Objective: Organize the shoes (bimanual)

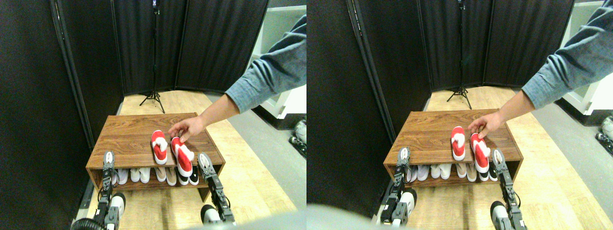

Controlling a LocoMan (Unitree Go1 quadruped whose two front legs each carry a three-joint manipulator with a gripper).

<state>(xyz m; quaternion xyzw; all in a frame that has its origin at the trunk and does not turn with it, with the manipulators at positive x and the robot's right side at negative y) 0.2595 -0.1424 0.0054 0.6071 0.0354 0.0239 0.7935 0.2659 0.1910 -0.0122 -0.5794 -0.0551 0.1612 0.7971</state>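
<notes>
Stereo pair view: a person's hand [187,128] at frame centre touches one of two bright red slip-on sneakers [159,146] [183,156] atop the walnut-brown wooden shoe rack [129,136], apparently resetting them. The left gripper [108,158] and right gripper [205,161] wait at the rack's front edge; jaw state cannot be told.

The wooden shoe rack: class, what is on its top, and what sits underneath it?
On the rack: two red shoes, a person's hand touching one. Underneath: pale and black shoes; the row's right end is covered.

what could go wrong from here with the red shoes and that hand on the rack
1. A person's hand is touching the right red shoe; if the right gripper beside it moves now, it may hit the hand.
2. That shoe overhangs the front edge of the rack top, so a nudge could tip it off.
</notes>
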